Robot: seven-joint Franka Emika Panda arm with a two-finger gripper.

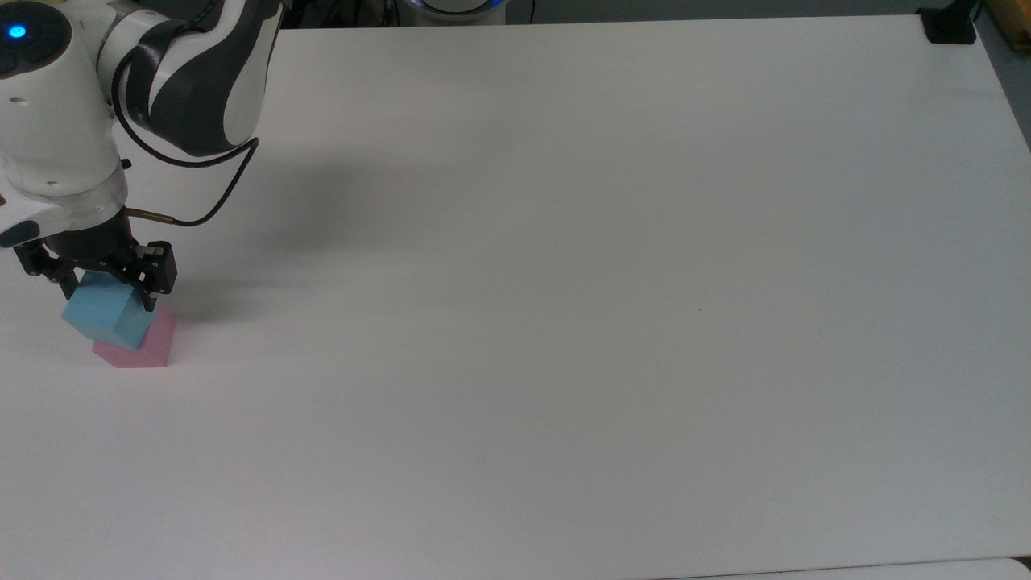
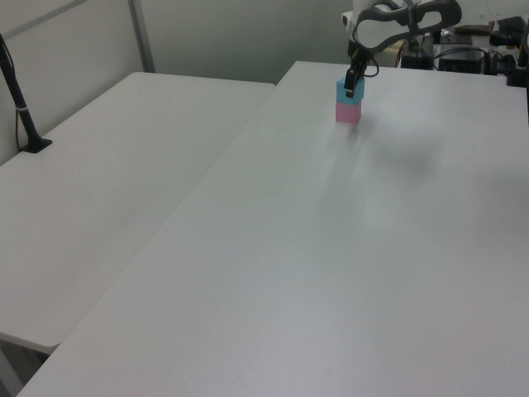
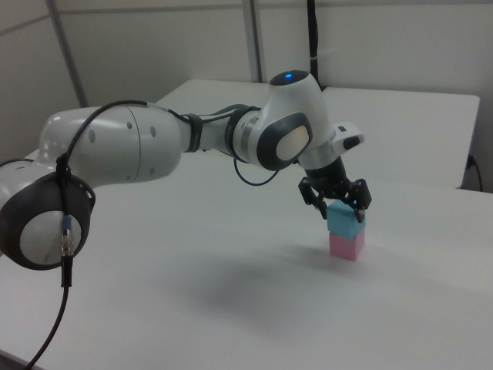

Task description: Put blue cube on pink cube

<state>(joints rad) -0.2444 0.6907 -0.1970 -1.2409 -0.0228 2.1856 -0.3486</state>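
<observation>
My tool (image 1: 103,283) stands directly above the blue cube (image 1: 106,316), its fingers straddling the cube's upper part, one on either side. They have let the cube go. The blue cube sits on top of the pink cube (image 1: 153,342), face to face in the right view (image 3: 344,222) over (image 3: 346,244) and in the left view (image 2: 348,90) over (image 2: 348,113). In the top view the blue cube is turned a little relative to the pink one and overhangs toward the top view's left. Neither cube has a long axis, so the coming move turns on the vertical line only: the stack lies straight below my tool, and a clean retreat would be straight up. The white surface (image 1: 564,282) around the stack is bare, and a second white table (image 2: 116,182) adjoins it on the left view's left.
</observation>
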